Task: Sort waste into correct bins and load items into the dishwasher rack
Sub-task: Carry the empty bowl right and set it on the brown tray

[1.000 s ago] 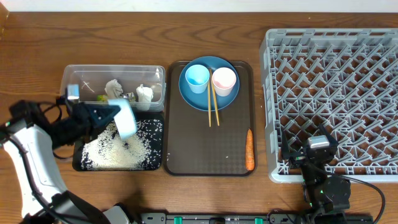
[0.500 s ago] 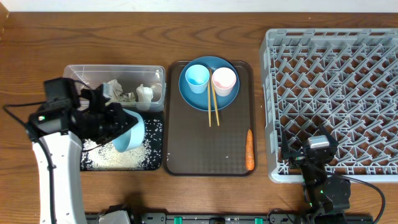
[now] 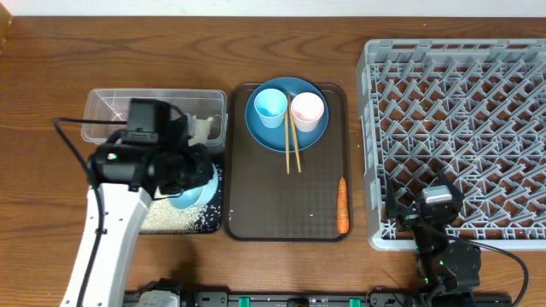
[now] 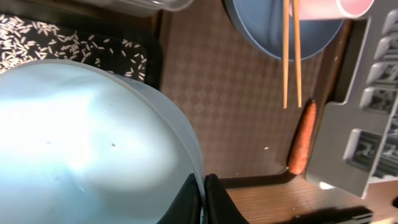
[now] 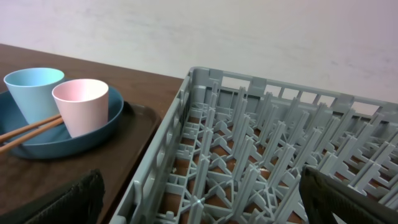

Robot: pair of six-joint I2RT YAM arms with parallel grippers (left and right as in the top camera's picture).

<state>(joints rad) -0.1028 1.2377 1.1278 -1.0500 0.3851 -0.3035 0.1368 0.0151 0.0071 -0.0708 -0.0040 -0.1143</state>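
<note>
My left hand pinches the light blue bowl by its rim above the black tray. It seems light, stiff and slick, so I judge the rim the surest hold.

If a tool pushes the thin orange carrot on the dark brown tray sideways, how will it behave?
The thin orange carrot looks round and tapered, so it may roll in a curve. It lies straight, so probably stiff, not floppy. The rim of the dark brown tray may stop it.
</note>
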